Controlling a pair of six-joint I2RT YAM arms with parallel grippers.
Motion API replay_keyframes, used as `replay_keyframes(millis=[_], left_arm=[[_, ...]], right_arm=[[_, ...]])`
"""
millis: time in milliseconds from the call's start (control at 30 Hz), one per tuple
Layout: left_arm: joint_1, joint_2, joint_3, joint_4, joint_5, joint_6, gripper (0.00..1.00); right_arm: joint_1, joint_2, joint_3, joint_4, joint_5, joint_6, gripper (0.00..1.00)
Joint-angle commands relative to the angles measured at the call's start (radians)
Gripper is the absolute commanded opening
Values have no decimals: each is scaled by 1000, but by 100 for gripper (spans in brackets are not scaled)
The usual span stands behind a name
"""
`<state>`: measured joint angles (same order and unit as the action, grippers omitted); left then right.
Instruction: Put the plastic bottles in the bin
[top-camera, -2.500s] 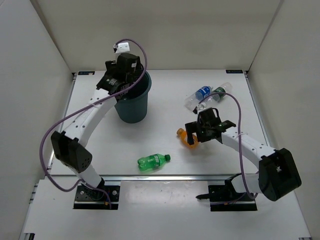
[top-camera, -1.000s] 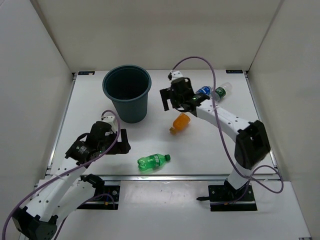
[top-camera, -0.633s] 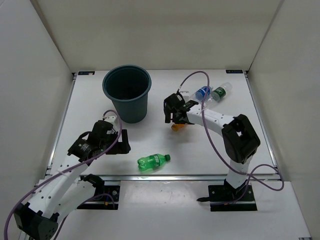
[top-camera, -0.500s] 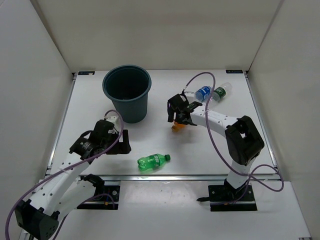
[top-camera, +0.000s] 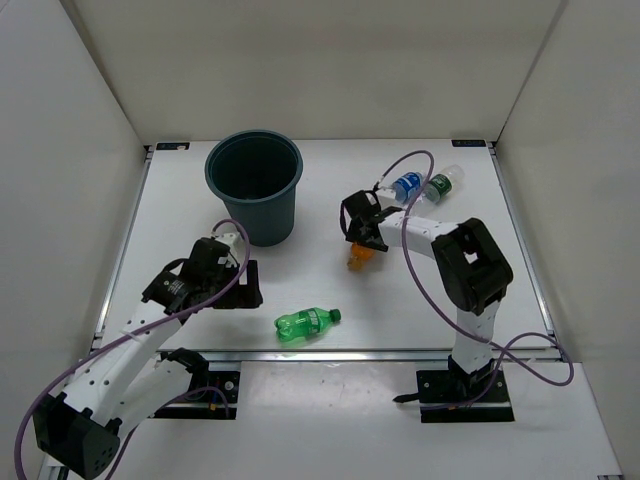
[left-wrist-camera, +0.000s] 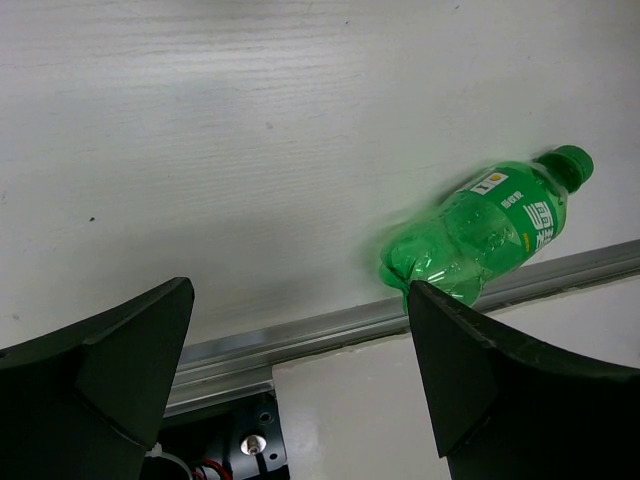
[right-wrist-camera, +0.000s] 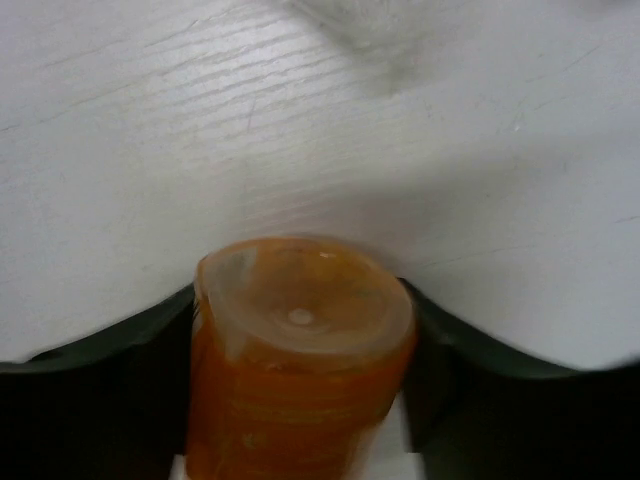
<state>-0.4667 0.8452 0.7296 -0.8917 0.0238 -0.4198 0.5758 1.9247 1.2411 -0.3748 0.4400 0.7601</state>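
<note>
Nearest you, the green bottle (top-camera: 307, 322) lies on its side on the white table (top-camera: 180, 200), close to the front rail, cap pointing right. Your left gripper (top-camera: 243, 285) hangs low just left of it, jaws spread wide with nothing between them; in the left wrist view the bottle sits off toward the right finger (left-wrist-camera: 500, 390), clear of both.

Further in, your right gripper (top-camera: 360, 232) has its jaws closed against both sides of the orange bottle (top-camera: 362, 256). You cannot tell whether that bottle is off the table.

Beyond, the teal bin (top-camera: 262, 222) stands upright at the far left. At the far right lie the blue-labelled clear bottle (top-camera: 405, 186) and the dark-green-labelled clear bottle (top-camera: 437, 185), side by side.
</note>
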Motion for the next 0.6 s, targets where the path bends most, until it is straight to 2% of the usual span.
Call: replay_keyframes(millis=[0,67,100,300,400,467,500,567], left_arm=[[3,-5,19,-18,22,19,99],[-1,-6,19,-23,7,19,99],[0,-9,19,-21,16,26,98],[7,-52,25,-35,14,18,99],[0,-77,16,-23,13,15,98],[8,-80,19,-19,18,12,98],[2,-77,14,-13,19,12,98],[6,-72,16,-10,30,16,98]], right_arm=[[10,-65,-19,85,-6,28,48],[21,-93,-8,97,-15,-11,34],[24,-110,13,96,-32,-39,30],[71,-228,198,215,-154,-359,26],[58,-262,264,419,-403,-409,26],[64,-221,381,461,-547,-413,27],[73,-175,430,441,-550,-447,26],[122,-80,646,388,-555,-508,26]])
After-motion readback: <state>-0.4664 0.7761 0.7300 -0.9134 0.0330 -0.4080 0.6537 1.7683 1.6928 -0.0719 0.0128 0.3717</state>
